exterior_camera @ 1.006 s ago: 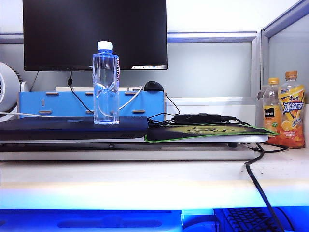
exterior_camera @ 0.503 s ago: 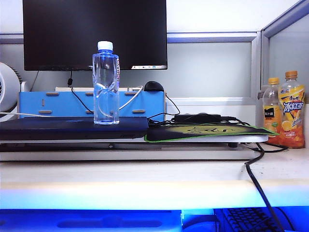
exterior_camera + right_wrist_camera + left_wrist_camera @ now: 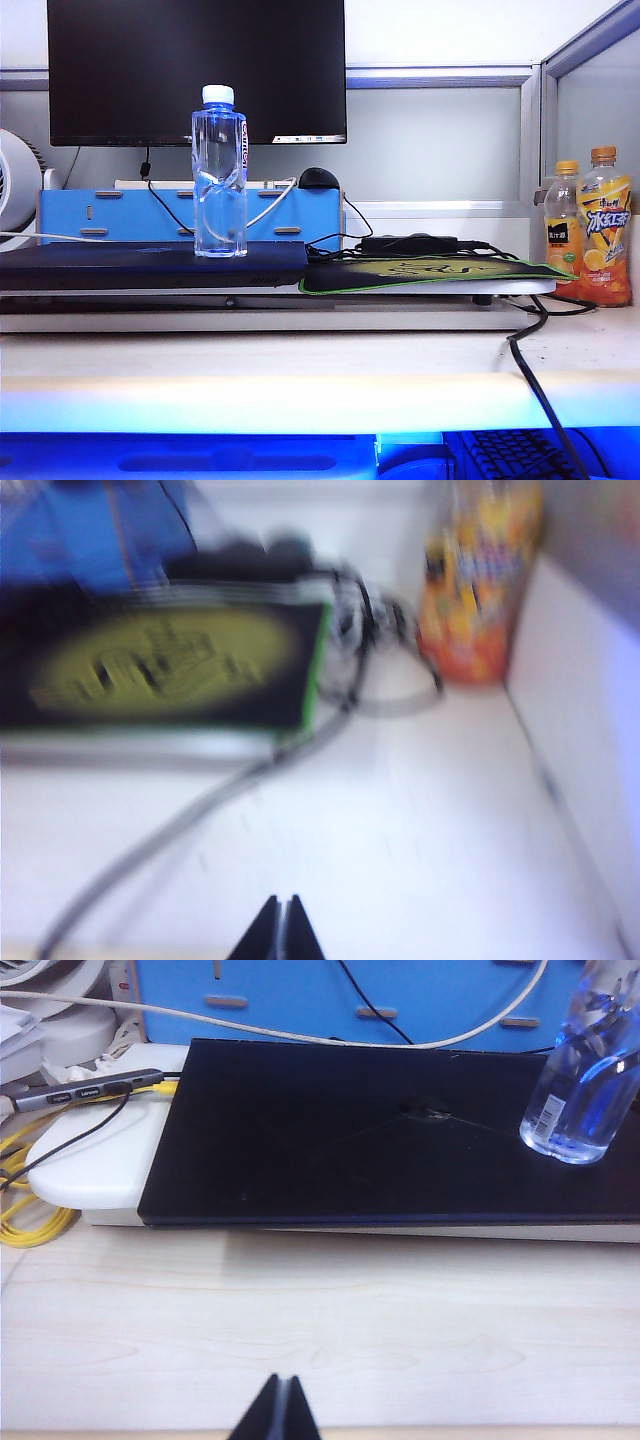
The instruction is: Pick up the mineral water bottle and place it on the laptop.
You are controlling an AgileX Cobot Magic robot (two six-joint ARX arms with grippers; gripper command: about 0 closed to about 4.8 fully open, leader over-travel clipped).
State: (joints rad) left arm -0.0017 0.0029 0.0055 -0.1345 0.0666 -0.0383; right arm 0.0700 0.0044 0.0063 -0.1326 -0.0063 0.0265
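The clear, white-capped mineral water bottle point(image 3: 219, 172) stands upright on the laptop point(image 3: 150, 265), well beyond the closed left gripper point(image 3: 277, 1410) and the closed right gripper point(image 3: 278, 932).

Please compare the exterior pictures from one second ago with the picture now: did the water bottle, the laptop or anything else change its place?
Nothing visibly changed. The mineral water bottle stands upright on the laptop as before, and the mouse pad and the orange juice bottles kept their places. No arm shows in the exterior view; each wrist view shows its gripper, left and right, with jaws shut on nothing, above the bare desk.
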